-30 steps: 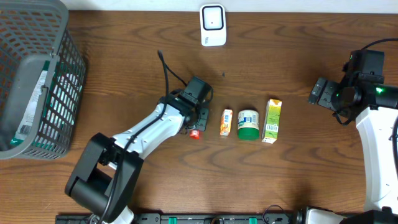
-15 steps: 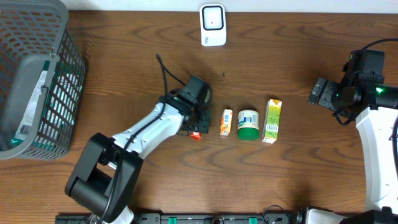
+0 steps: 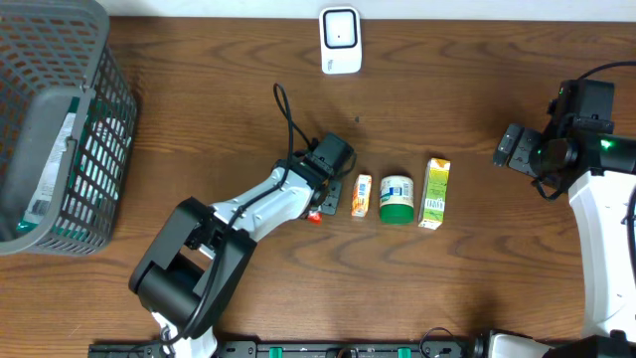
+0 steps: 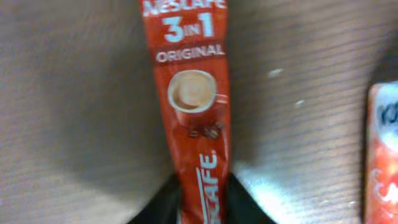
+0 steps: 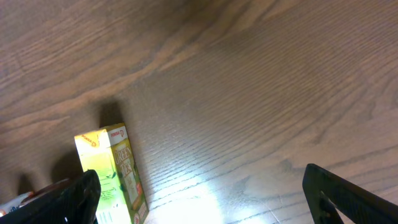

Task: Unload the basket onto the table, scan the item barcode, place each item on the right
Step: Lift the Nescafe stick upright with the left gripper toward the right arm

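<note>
- Left fingers (image 4: 155,211) pinch the lower end of the Nescafe sachet (image 4: 189,112), just beside an orange packet (image 4: 382,155) on the table (image 4: 74,93).
- Right fingers (image 5: 74,196) spread wide, empty, near a green carton (image 5: 115,168).

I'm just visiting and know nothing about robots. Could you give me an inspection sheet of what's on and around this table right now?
Surface: brown wooden table, grain visible.
Job's things: red coffee sachet in the left claw; white scanner at the far edge.
Clutter: small orange carton, green-and-white cup and tall juice carton in a row; grey basket at the left, something inside.
Grippers: left claw closed on the sachet's end; right claw open, empty, above the table by the juice carton.
Cables: black cable loops off the left arm.
Surroundings: nothing seen.
</note>
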`<action>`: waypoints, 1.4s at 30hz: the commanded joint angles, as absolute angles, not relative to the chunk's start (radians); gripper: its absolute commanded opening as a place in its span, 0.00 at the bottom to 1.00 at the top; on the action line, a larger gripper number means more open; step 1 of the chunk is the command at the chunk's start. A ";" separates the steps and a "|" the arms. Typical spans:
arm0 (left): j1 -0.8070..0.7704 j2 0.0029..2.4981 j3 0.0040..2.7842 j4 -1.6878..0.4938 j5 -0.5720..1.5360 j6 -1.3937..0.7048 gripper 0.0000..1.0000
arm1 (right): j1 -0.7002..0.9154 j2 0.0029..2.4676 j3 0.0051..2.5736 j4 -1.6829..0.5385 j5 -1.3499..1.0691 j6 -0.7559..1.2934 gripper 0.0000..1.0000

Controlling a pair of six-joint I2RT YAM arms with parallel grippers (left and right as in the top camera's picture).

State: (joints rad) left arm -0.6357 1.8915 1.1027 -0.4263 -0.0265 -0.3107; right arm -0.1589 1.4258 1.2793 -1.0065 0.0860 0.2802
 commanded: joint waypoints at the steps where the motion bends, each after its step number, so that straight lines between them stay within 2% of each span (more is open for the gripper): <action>1: -0.633 1.969 1.085 -0.439 -0.039 -0.308 0.07 | -0.163 1.420 1.282 -1.007 0.097 0.272 0.99; 7: -0.607 1.857 1.110 -0.440 -0.022 -0.320 0.07 | -0.163 1.420 1.282 -1.007 0.097 0.272 0.99; 10: -0.588 1.789 1.111 -0.439 0.084 -0.324 0.08 | -0.163 1.420 1.282 -1.007 0.097 0.273 0.99; 23: -0.358 1.837 1.105 -0.435 0.930 -0.371 0.07 | -0.163 1.420 1.282 -1.007 0.097 0.272 0.99; 29: -0.222 1.839 1.105 -0.273 1.446 -0.364 0.07 | -0.163 1.420 1.282 -1.007 0.096 0.272 0.99; 35: -0.197 1.839 1.105 -0.270 1.567 -0.365 0.08 | -0.163 1.420 1.282 -1.007 0.096 0.272 0.99; 42: -0.194 1.839 1.105 -0.265 1.571 -0.372 0.07 | -0.163 1.420 1.282 -1.007 0.097 0.272 0.99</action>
State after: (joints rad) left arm -0.1989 1.8393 1.1057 -0.2714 1.5135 -0.3702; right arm -0.1589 1.4258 1.2793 -1.0061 0.0860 0.2802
